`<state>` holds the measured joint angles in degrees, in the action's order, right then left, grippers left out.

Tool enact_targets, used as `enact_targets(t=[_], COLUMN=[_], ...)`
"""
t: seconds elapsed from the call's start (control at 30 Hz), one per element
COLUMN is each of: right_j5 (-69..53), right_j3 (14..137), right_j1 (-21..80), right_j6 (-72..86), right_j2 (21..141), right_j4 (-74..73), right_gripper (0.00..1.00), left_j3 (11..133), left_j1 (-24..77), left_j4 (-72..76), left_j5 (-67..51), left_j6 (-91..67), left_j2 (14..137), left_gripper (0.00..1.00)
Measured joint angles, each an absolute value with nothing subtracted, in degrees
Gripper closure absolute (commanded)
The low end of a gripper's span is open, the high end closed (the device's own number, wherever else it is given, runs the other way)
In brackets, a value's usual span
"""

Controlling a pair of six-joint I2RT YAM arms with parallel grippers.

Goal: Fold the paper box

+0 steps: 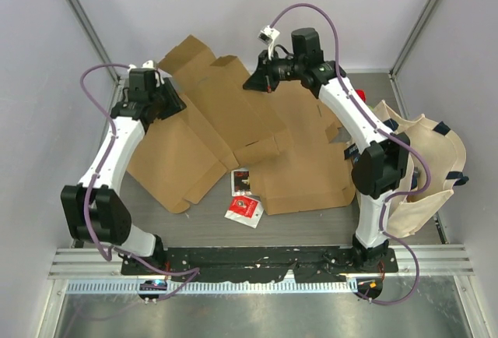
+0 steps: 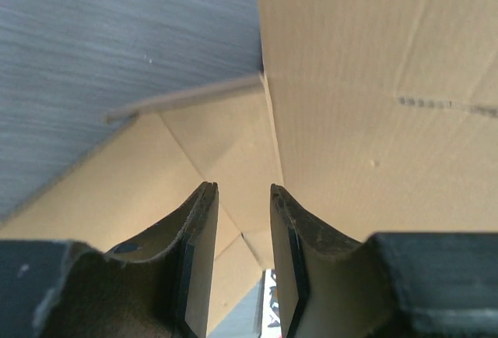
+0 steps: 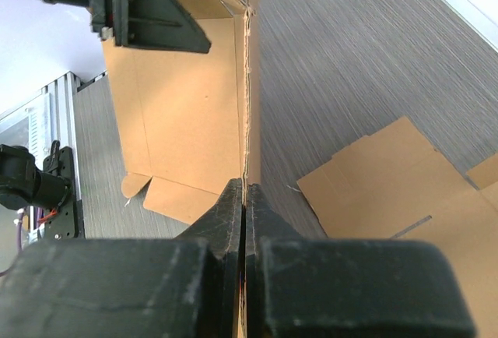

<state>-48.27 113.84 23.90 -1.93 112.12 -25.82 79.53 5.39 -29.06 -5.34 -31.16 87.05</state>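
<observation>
Two arms are working on one sheet. The paper box (image 1: 222,100), an unfolded cardboard blank, is sitting on the far-left part of the table (image 1: 311,225). Its near flaps are lying flat, and one far panel is standing up off the surface between the grippers.

The right gripper (image 3: 243,190) is pinching an edge of that raised panel with its jaws fully closed on the cardboard. The panel is running edge-on straight away from its fingertips.

The left gripper (image 2: 243,190) is sitting at the opposite end of the same panel, jaws parted with a narrow gap. The panel is rising just beside the finger (image 2: 307,237) on the right of its wrist view, and we are seeing more cardboard and a crease through the gap. We cannot tell whether either finger is touching the board.

A second cardboard blank (image 1: 303,170) is lying flat under the right arm. A red-and-white packet and a dark, white-edged one are lying just beside its near-left corner. A cream tote bag (image 1: 424,167) is resting at the table's right edge.
</observation>
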Motion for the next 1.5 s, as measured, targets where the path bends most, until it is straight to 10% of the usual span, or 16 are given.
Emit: enact_targets(t=[0.17,0.9,1.23,1.5], right_j5=[-46.68,-45.19,-37.06,-25.82], right_j3=[113.84,113.06,115.2,116.14], right_j1=[25.54,28.8,31.73,36.75], right_j6=[-1.83,0.01,-2.0,-7.01], right_j2=[112.12,110.83,110.96,111.09], right_j4=[-25.17,-21.43,-22.02,-23.75], right_gripper=[0.99,0.99,0.99,0.99], left_j3=[76.6,87.88,76.23,73.8], left_j1=[5.39,2.28,2.9,2.92], left_j4=[-30.79,-28.05,-28.01,-23.77], left_j5=[-4.97,0.56,-4.03,-18.17], left_j6=[-30.57,-31.48,-32.75,-44.82], left_j2=[80.14,91.55,76.16,67.61], left_gripper=[0.5,0.64,0.29,0.29])
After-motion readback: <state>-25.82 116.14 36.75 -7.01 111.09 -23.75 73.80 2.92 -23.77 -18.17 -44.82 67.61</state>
